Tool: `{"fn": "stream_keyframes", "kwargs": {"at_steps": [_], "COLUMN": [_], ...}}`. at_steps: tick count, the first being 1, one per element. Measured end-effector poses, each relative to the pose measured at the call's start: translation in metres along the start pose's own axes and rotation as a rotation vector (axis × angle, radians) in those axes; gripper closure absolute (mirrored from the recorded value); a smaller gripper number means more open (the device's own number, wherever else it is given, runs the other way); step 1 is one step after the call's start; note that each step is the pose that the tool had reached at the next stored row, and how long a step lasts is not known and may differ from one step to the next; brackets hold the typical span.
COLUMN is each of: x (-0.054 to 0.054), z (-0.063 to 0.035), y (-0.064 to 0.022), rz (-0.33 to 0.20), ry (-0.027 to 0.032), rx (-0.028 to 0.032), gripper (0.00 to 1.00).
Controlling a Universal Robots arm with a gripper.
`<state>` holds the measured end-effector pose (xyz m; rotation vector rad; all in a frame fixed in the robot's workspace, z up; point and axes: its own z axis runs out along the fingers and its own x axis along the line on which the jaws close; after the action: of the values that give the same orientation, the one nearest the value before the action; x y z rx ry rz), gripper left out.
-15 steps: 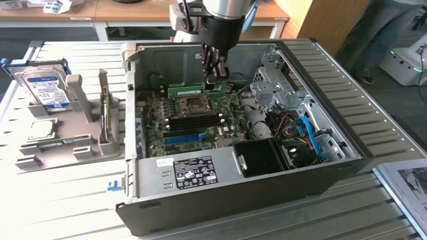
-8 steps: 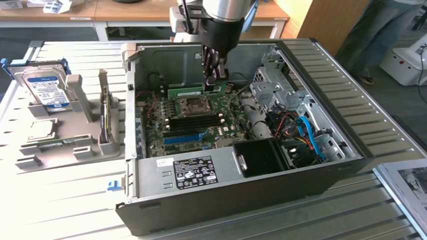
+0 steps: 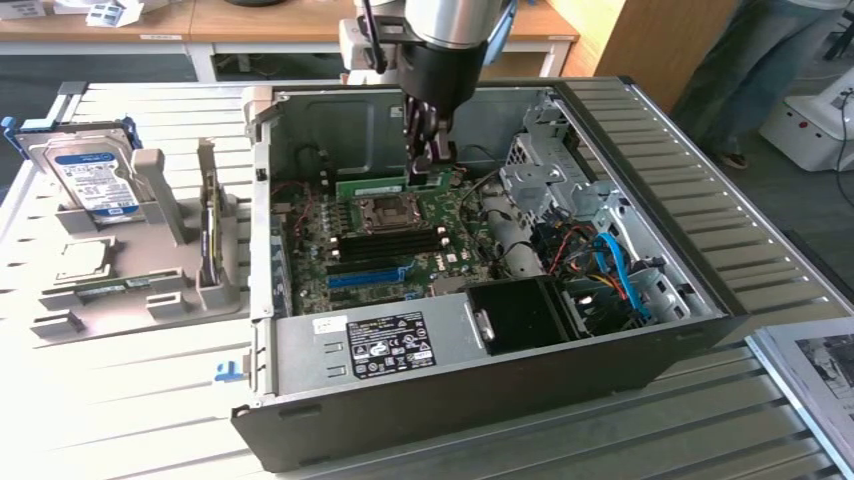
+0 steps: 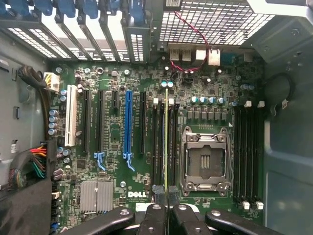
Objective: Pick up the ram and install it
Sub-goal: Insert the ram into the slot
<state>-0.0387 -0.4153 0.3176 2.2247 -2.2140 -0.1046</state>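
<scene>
1. While the arm reaches down into the open computer case (image 3: pixel 694 300), the gripper (image 3: pixel 430 172) is clenched on the ram (image 3: pixel 374 186), a thin green stick held on edge.
2. In the exterior view, the ram is held up above the memory slots, so that it appears beyond the CPU socket (image 3: pixel 387 212), and it runs from the fingertips toward the exterior view's left.
3. In the wrist view, the ram (image 4: pixel 166 137) appears edge-on as a thin pale green line that runs straight out from between the two dark fingers (image 4: pixel 155 215).
4. That line lies over the bank of black memory slots (image 4: pixel 157 142) just beside the CPU socket (image 4: pixel 204 161), between the socket and the long blue slot (image 4: pixel 128 122). The ram is not seated in a slot but is held above them.
5. A second bank of black memory slots (image 4: pixel 247 156) lies on the other side of the socket.
6. At the near end of the case sits the power supply (image 3: pixel 380 345) with its black label.
7. On the table (image 3: pixel 134 400), at the exterior view's left and well apart from the case, a hard drive (image 3: pixel 87 172) with a blue-white label stands upright in a grey holder (image 3: pixel 134 270).
</scene>
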Motion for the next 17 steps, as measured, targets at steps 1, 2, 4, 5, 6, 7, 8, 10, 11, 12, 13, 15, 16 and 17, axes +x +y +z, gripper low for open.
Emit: {"fn": "stream_keyframes", "kwargs": {"at_steps": [1, 2, 4, 5, 6, 7, 8, 10, 11, 12, 13, 15, 16, 17], "x": [0.0, 0.0, 0.0, 0.0, 0.0, 0.0, 0.0, 0.0, 0.0, 0.0, 0.0, 0.0, 0.001, 0.001], "z": [0.0006, 0.0011, 0.0022, 0.0028, 0.0034, 0.0041, 0.0049, 0.0065, 0.0073, 0.0081, 0.009, 0.0107, 0.0115, 0.0124], "y": [0.0, 0.0, -0.0001, -0.0001, -0.0002, -0.0002, -0.0002, -0.0003, -0.0003, -0.0004, -0.0004, -0.0005, -0.0006, -0.0006], "rz": [0.0, 0.0, 0.0, 0.0, 0.0, 0.0, 0.0, 0.0, 0.0, 0.0, 0.0, 0.0, 0.0, 0.0], "ry": [0.0, 0.0, 0.0, 0.0, 0.0, 0.0, 0.0, -0.0001, -0.0001, 0.0, 0.0, 0.0, 0.0, -0.0001], "rx": [0.0, 0.0, 0.0, 0.0, 0.0, -0.0001, 0.0, 0.0, 0.0, 0.0, 0.0, 0.0, -0.0001, 0.0], "gripper": [0.88, 0.88, 0.88, 0.88, 0.88, 0.88, 0.88, 0.88, 0.88, 0.88, 0.88, 0.88, 0.88, 0.88]}}
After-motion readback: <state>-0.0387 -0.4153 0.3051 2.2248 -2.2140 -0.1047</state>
